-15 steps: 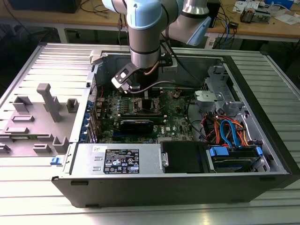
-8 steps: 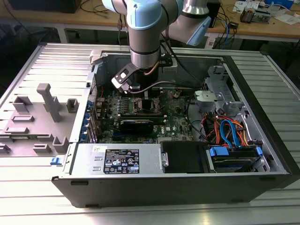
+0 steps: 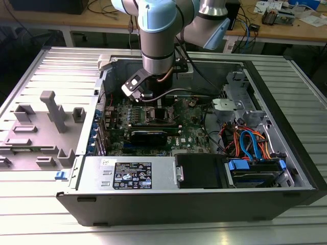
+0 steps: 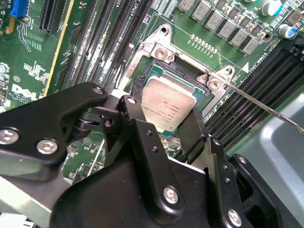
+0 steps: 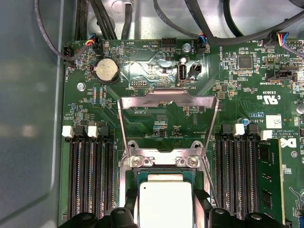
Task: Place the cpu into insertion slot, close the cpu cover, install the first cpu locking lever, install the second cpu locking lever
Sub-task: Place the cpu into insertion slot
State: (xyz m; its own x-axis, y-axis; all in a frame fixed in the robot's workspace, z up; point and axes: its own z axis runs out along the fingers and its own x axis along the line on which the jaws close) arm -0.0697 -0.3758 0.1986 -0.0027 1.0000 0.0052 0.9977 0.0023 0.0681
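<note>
The cpu [image 4: 167,100], a flat square chip with a dull silver top, sits between the two black fingers of my gripper [image 4: 166,107], which is shut on it. It hangs right over the insertion slot [image 4: 189,72], whose black edge and metal rim [image 5: 131,176] show around it. The cpu [image 5: 164,198] lies slightly tilted; I cannot tell whether it touches the slot. The cpu cover [image 5: 166,100] stands flipped open behind the slot on its hinge. A thin locking lever [image 4: 266,108] sticks out sideways, unlatched. In the exterior view my gripper [image 3: 156,102] reaches down onto the green motherboard [image 3: 191,133].
Black memory slots [image 5: 92,180] flank the socket on both sides. Cables [image 5: 209,28] run above the board's far edge. The open computer case [image 3: 168,204] surrounds the board, with a power supply [image 3: 130,173] and a drive bay with blue and orange cables [image 3: 250,145].
</note>
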